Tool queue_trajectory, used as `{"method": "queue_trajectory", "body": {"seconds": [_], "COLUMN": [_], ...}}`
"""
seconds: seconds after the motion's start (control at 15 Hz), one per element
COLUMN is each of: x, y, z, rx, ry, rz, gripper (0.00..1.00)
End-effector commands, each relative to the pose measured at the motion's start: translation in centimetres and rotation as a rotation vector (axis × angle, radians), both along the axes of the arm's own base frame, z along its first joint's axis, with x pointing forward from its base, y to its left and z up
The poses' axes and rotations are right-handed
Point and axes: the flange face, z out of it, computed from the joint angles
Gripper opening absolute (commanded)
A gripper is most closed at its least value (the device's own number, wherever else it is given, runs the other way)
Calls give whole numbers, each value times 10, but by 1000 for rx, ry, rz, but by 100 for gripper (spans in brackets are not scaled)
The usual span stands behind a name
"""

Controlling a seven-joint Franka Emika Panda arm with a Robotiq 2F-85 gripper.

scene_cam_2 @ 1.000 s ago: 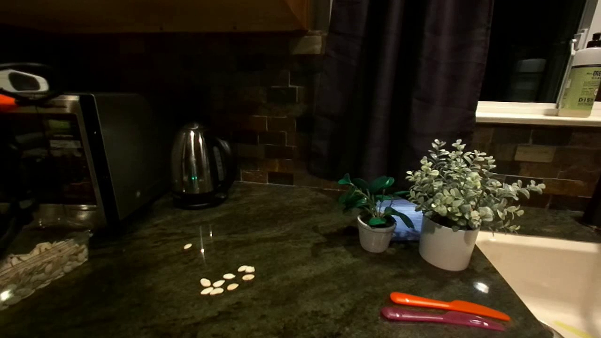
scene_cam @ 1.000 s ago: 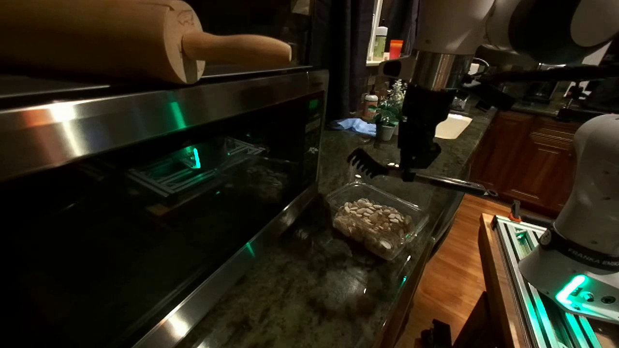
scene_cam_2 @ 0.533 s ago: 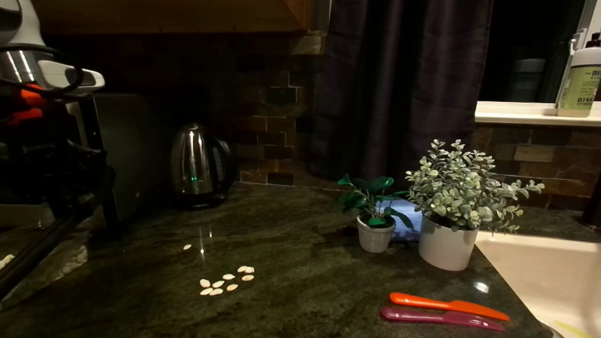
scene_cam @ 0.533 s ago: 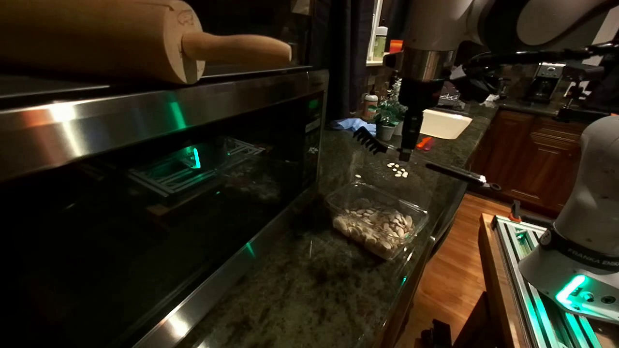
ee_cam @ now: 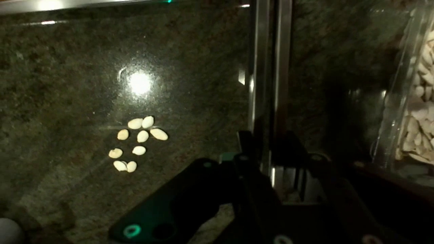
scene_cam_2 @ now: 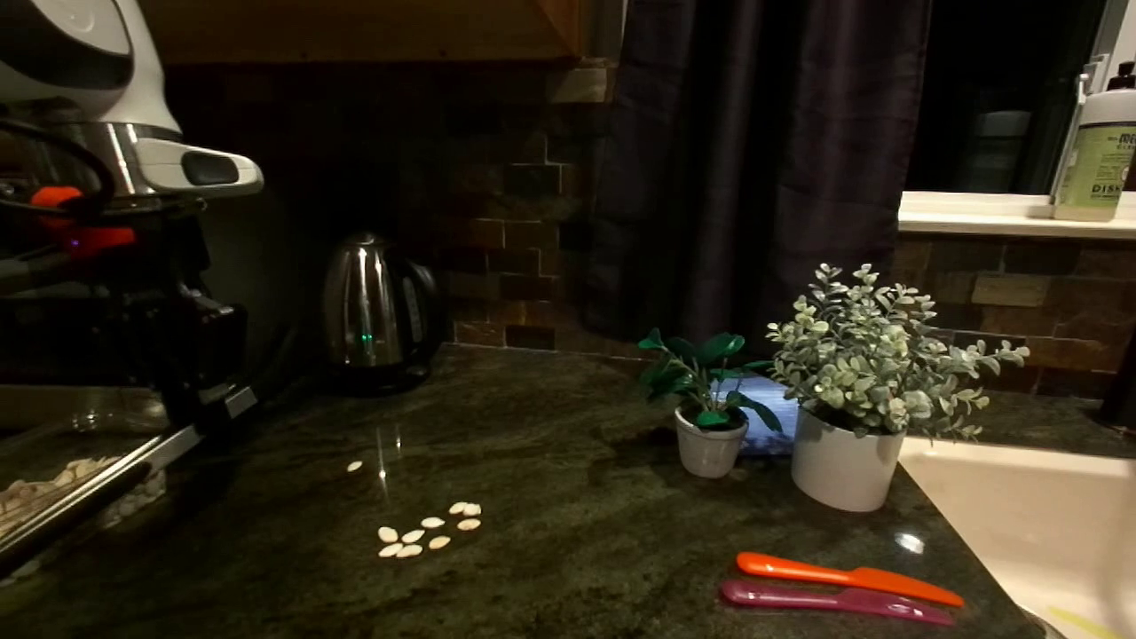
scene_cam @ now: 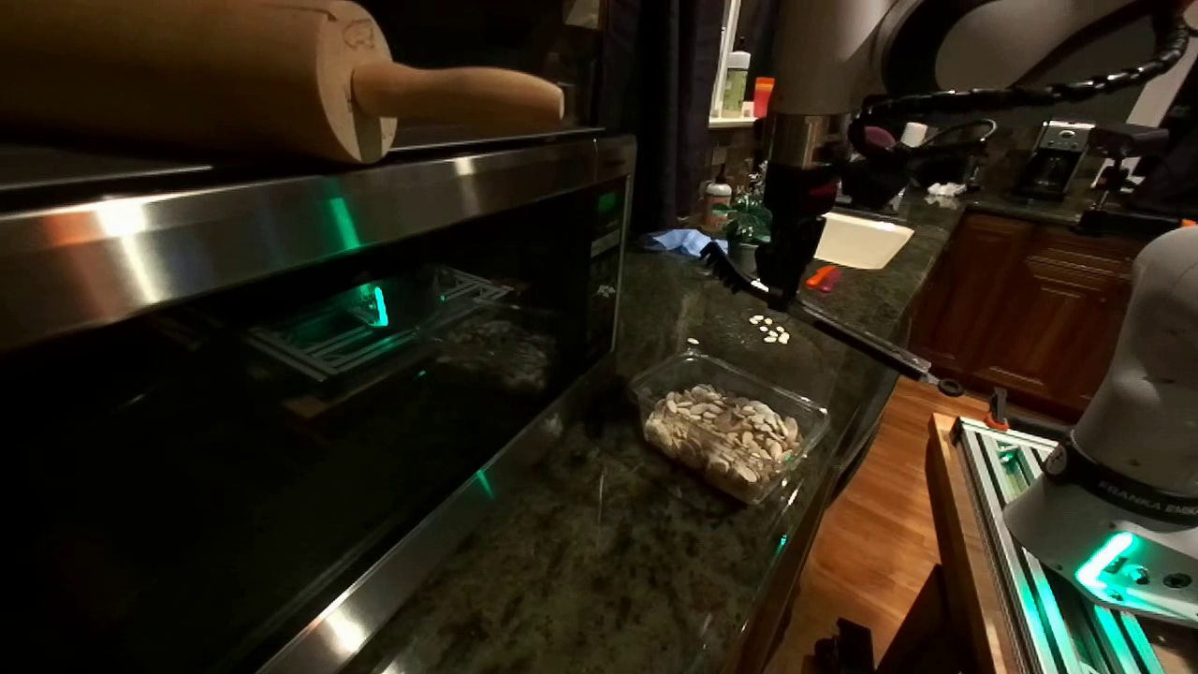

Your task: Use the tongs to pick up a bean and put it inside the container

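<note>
Fingers [ee_cam: 245,142] clasp tongs [ee_cam: 261,74] partway along. Tongs likely stiff, slick: hold across both arms. Beans [ee_cam: 142,136] likely light, slippery.

A rolling pin [scene_cam: 215,80] lies atop the microwave [scene_cam: 356,402]; a kettle [scene_cam_2: 366,306] stands near the back edge of the counter [scene_cam_2: 586,541]; a small plant [scene_cam_2: 710,448] and a larger plant [scene_cam_2: 859,395] stand near a corner of the sink [scene_cam_2: 1021,506]; an orange knife [scene_cam_2: 843,575] and a purple knife [scene_cam_2: 834,600] lie near its edge.

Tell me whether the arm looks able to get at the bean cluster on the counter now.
Likely yes: the jaws hold the tongs above the counter, and nothing visible stands between them and the bean cluster.
</note>
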Motion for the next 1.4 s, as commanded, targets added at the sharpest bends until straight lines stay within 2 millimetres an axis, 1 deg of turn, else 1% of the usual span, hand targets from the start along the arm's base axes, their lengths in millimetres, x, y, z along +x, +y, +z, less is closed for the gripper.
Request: {"method": "queue_trajectory", "body": {"seconds": [0.0,0.33,0.6,0.87,1.0,1.33], "x": [11,15,22,30,33,30], "y": [-10,-29,-41,-45,-47,-54], "z": [-8,-26,-35,-43,-53,-72], "rx": [8,19,64,122,131,115], "ry": [26,7,-30,-97,-121,-147], "rz": [-177,-368,-481,-511,-516,-555], "gripper": [7,7,7,7,7,7]}}
